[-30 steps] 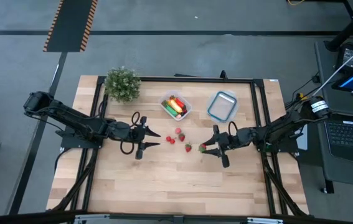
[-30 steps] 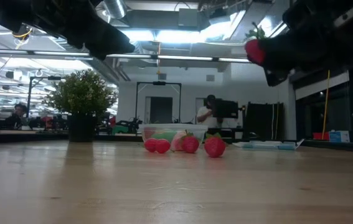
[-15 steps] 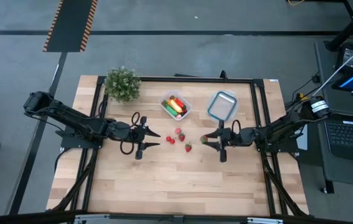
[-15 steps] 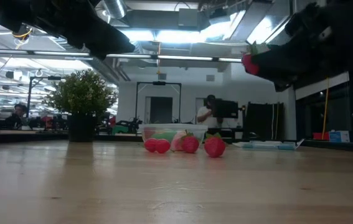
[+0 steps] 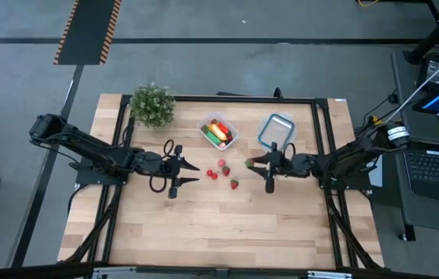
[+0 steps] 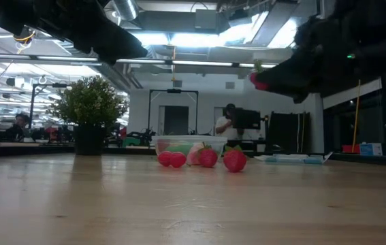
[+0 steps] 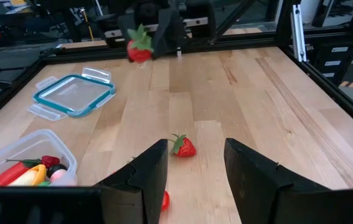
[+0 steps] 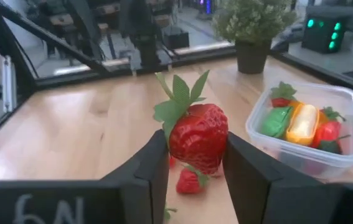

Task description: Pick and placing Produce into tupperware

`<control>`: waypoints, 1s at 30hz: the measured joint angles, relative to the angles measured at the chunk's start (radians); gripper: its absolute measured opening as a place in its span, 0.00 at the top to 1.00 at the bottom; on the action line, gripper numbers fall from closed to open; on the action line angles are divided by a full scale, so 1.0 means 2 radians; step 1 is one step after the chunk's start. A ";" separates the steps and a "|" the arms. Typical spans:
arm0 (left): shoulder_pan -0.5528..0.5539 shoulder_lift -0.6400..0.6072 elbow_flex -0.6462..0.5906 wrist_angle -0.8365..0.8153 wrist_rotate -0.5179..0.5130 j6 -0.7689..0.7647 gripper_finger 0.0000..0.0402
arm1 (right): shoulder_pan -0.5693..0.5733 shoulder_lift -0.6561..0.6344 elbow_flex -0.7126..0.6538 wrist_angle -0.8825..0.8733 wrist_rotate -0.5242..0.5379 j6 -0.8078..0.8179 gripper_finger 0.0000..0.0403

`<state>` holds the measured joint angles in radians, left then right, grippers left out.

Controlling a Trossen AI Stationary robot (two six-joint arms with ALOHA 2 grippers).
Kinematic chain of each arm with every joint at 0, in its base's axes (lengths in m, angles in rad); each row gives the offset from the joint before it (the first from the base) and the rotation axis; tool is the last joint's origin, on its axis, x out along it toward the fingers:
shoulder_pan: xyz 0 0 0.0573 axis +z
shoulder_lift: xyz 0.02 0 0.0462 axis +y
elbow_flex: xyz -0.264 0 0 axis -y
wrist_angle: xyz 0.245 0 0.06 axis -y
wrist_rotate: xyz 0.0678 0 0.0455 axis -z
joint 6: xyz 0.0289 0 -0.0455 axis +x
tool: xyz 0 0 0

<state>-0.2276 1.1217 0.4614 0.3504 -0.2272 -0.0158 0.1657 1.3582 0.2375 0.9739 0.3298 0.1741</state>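
Observation:
The clear tupperware (image 5: 219, 132) stands at the table's far middle, holding a yellow banana, a green piece and red pieces (image 8: 305, 123). Two small strawberries (image 5: 224, 172), two round red pieces and a pink piece lie on the wood near it. Above the table to their right, my right gripper (image 5: 253, 163) is shut on one strawberry (image 8: 198, 138). My left gripper (image 5: 192, 172) hangs open left of the loose strawberries, with one strawberry (image 7: 184, 147) lying ahead of its fingers. My right gripper pinches the strawberry's red body (image 8: 177, 144) between its two fingers, one on each side. The fingers reach in nearly level from the table's right. The strawberry is lifted clear of the table (image 6: 259, 80), its green leafy cap pointing up.
A clear blue-rimmed lid (image 5: 276, 132) lies right of the tupperware, just beyond my right gripper. A bushy potted plant (image 5: 151, 105) stands at the far left corner. The near half of the wooden table (image 5: 219, 232) is bare wood. A person shows in the room behind (image 6: 228, 122).
My right gripper has swung toward the table's far edge with the strawberry held clear, turning from slanting toward the near side to pointing straight at the table's left. It now stands closer to the tupperware and the lid.

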 joint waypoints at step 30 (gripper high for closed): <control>0.000 0.000 0.000 -0.012 0.000 0.000 0.62 | -0.256 0.122 0.305 -0.405 -0.276 -0.080 0.68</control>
<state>-0.2276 1.1217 0.4614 0.3255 -0.2273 -0.0157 -0.3469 1.6024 0.8481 0.1645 -0.2222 0.0134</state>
